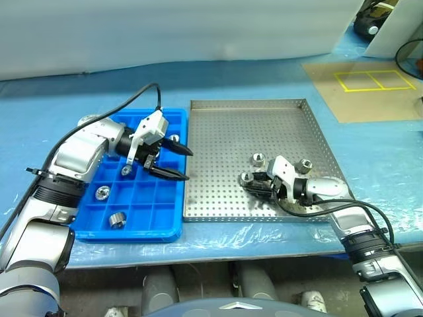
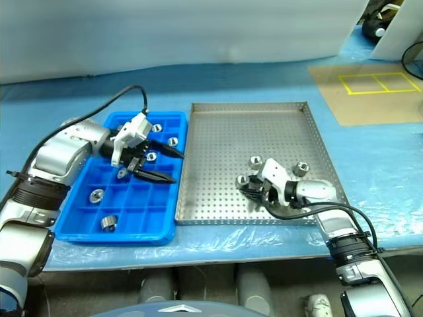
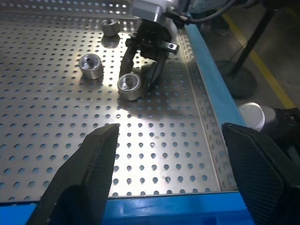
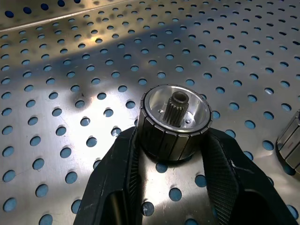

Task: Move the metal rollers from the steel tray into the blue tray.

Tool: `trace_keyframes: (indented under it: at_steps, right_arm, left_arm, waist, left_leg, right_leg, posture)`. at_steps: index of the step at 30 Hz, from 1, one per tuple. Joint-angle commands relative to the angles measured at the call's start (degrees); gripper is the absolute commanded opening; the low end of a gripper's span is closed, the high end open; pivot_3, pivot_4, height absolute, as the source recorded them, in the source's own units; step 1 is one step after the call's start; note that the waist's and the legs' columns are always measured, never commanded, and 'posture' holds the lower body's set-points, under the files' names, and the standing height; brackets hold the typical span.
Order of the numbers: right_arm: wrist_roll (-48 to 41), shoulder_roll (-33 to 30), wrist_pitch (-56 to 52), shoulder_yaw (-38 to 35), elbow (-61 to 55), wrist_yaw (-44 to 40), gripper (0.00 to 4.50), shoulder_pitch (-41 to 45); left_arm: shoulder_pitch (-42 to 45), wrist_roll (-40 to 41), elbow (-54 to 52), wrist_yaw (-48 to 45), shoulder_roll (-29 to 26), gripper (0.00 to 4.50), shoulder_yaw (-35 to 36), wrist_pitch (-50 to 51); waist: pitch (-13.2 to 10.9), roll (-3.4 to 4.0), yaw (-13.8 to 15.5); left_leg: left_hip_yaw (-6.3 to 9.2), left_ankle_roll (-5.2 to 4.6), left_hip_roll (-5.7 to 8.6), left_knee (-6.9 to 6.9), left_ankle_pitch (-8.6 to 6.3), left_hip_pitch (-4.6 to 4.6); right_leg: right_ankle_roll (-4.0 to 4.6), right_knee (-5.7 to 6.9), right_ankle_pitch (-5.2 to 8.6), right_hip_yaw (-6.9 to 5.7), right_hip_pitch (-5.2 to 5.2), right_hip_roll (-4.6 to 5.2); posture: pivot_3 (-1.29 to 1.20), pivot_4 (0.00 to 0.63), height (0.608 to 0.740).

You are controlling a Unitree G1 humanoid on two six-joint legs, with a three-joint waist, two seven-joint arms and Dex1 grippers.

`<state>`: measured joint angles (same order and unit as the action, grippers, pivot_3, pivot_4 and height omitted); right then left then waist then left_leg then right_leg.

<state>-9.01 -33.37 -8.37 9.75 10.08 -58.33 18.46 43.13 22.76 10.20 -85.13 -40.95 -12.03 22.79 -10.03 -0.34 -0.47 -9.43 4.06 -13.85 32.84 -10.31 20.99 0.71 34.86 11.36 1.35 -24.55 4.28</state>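
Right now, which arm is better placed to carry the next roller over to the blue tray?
Right. The right gripper is already shut on a roller in the steel tray. The left gripper hangs open and empty over the blue tray.

The steel tray (image 1: pixel 218 132) lies bare toward its far edge. Three metal rollers (image 1: pixel 258 158) and the right gripper (image 1: pixel 250 181) crowd its near right corner.

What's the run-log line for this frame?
right gripper: shut on roller in steel tray | left gripper: open, over blue tray
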Motion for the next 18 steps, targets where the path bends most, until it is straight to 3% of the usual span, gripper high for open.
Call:
trace_keyframes:
  at_steps: [1,11,15,18]
  right_arm:
    - [-1.11,1.29,-1.01,-0.47,-3.25,0.09,1.58,3.06]
    - [-2.2,9.25,-2.1,2.89,-5.59,-2.26,1.58,15.27]
    - [-1.84,13.31,-0.76,5.02,-1.53,-4.16,1.58,19.38]
    - [-1.17,18.37,1.8,7.55,3.38,-5.51,1.58,22.83]
  left_arm:
    - [4.26,-1.9,4.68,4.18,-0.22,3.7,4.49,-2.96]
    - [7.31,0.14,10.71,5.7,-7.45,3.7,13.14,2.38]
    - [3.05,4.14,4.78,4.86,-10.58,3.7,16.71,8.3]
    - [-4.86,6.4,-3.34,5.6,-13.61,3.7,19.68,11.46]
  waist:
    - [0.0,0.0,0.08]
    - [-0.01,-0.01,0.45]
    - [-0.02,-0.02,1.55]
    - [-0.02,-0.03,2.11]
  left_leg:
    - [0.0,0.01,0.0,0.0,0.01,0.05]
    - [0.0,0.37,0.0,-0.31,0.23,0.35]
    - [0.01,0.4,-0.01,-0.42,0.24,0.43]
    - [0.03,0.46,-0.06,-0.53,0.27,0.45]
  right_leg:
    - [0.0,0.02,0.0,0.0,-0.06,0.0]
    - [0.02,0.08,0.0,-0.04,-0.57,-0.05]
    - [0.04,0.05,0.01,-0.14,-0.67,-0.03]
    - [0.11,0.06,0.05,-0.23,-0.7,0.02]
  posture:
    - [-0.2,0.15,0.74]
    - [-0.09,0.15,0.74]
    - [0.0,0.15,0.74]
    - [0.06,0.15,0.74]
